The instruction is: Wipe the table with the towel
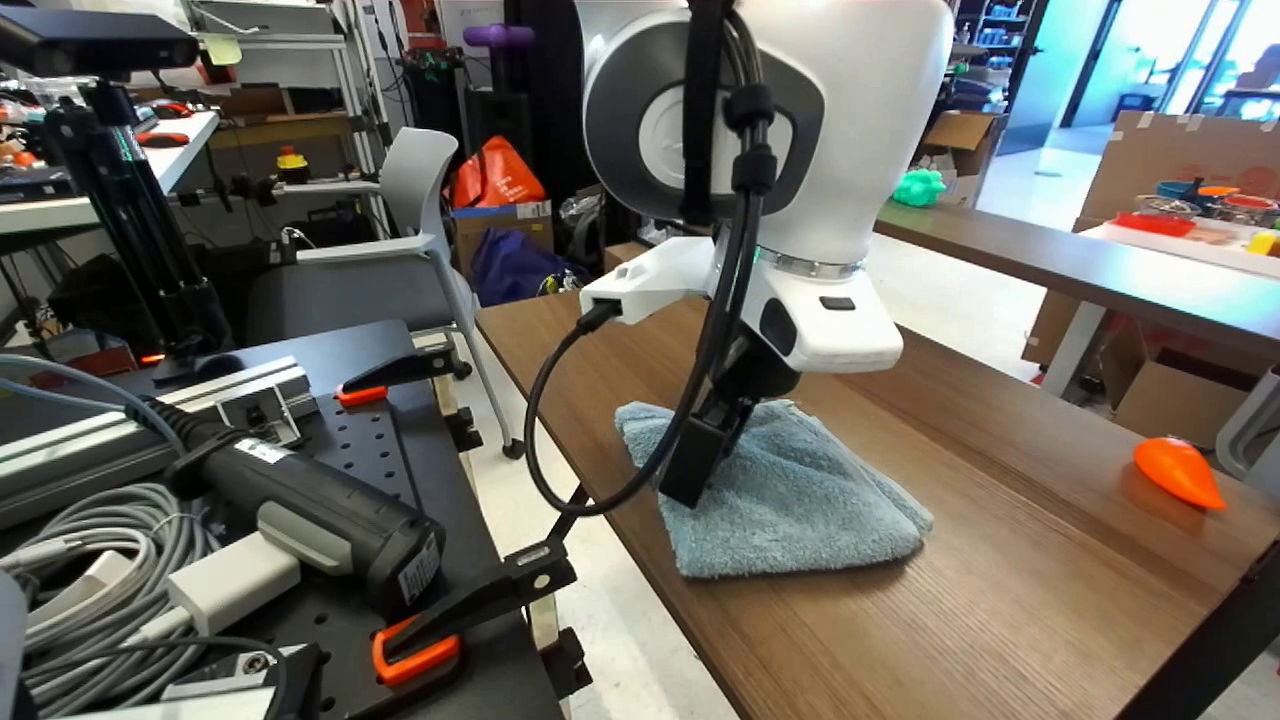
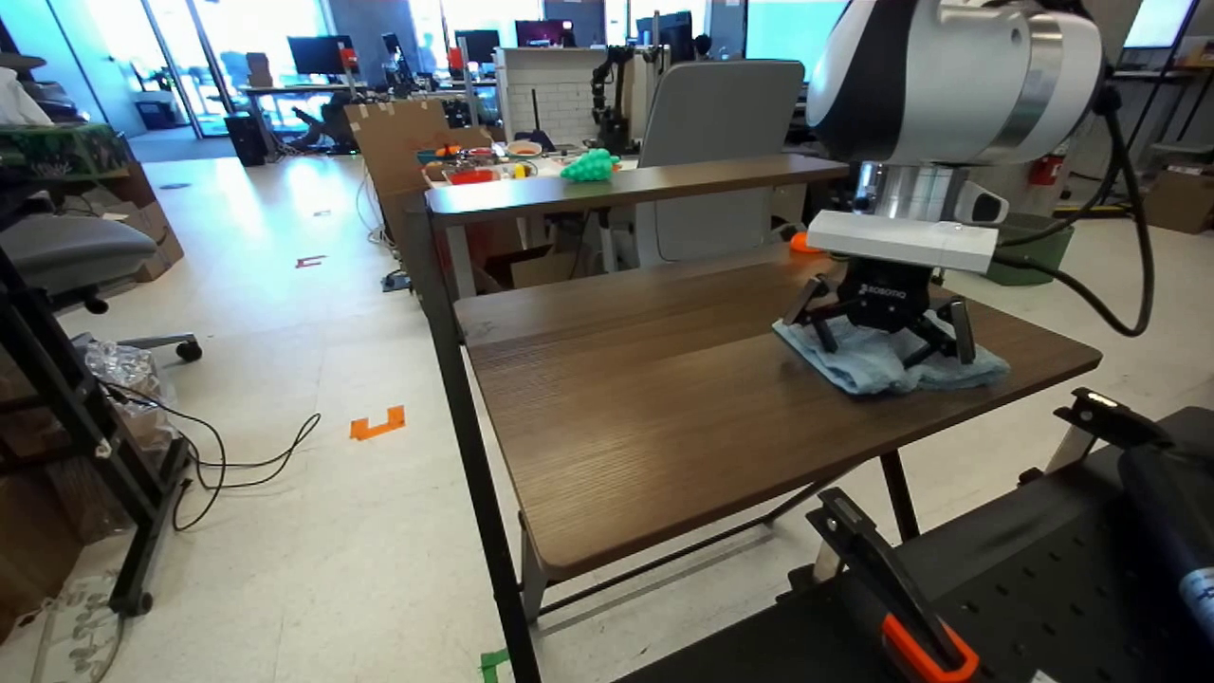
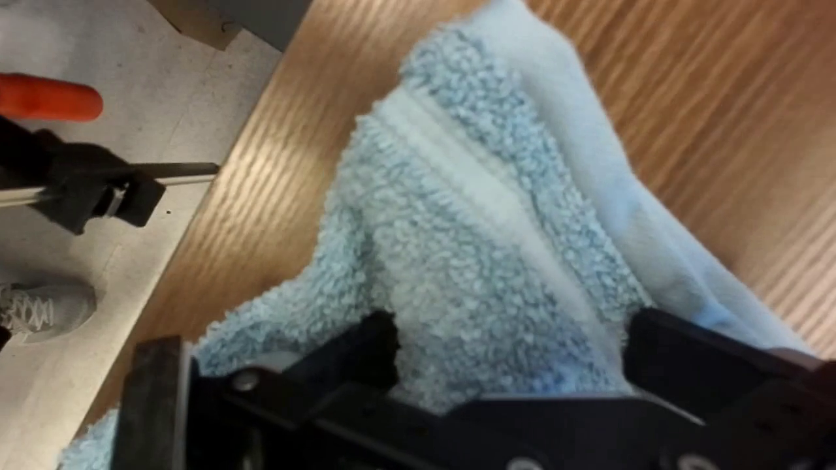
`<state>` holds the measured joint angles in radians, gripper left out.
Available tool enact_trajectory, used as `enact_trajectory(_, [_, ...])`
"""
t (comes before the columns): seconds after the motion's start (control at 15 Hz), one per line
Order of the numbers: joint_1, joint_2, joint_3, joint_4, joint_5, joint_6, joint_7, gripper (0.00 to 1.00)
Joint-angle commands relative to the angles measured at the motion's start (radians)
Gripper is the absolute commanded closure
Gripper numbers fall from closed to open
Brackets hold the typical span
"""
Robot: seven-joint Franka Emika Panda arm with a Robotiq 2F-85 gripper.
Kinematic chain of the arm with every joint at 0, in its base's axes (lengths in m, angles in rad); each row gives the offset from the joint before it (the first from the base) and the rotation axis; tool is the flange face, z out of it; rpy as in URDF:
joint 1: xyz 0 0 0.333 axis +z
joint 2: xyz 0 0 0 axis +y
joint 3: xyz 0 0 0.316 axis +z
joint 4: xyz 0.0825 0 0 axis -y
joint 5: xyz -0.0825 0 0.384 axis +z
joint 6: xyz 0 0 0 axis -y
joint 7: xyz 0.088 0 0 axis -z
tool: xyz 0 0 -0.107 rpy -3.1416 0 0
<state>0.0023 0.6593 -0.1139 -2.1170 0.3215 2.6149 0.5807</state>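
The table [image 1: 1010, 590] has a dark brown wood-grain top and also shows in an exterior view [image 2: 635, 417] and the wrist view [image 3: 738, 130]. The light blue-grey towel [image 1: 810, 510] lies folded and rumpled near one long edge; it also shows in an exterior view [image 2: 863, 375] and the wrist view [image 3: 450, 222]. My gripper [image 2: 877, 343] points down over the towel. In the wrist view the gripper [image 3: 513, 333] has its black fingers wide apart, with a broad stretch of towel between them. The fingertips are down at the towel; their very ends are in view on top of it.
An orange object [image 1: 1180, 473] lies at the table's far end. A raised brown shelf [image 2: 645, 183] runs along the back, bearing a green lumpy object [image 2: 590, 165]. A black bench [image 1: 370, 450] with clamps, cables and a dark tool stands beside the near edge. A grey chair [image 1: 400, 220] stands close by.
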Motion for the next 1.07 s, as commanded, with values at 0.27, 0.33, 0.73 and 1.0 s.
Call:
enact_trajectory(0.27, [-0.013, 0.171, -0.049, 0.356, 0.043, -0.137, 0.352, 0.00])
enact_trajectory(0.33, [-0.007, 0.190, -0.058, 0.390, 0.039, -0.145, 0.417, 0.00])
enact_trajectory(0.73, [0.066, 0.243, -0.007, 0.453, -0.014, -0.194, 0.568, 0.00])
enact_trajectory(1.0, [0.094, 0.165, 0.087, 0.357, -0.020, -0.182, 0.451, 0.00])
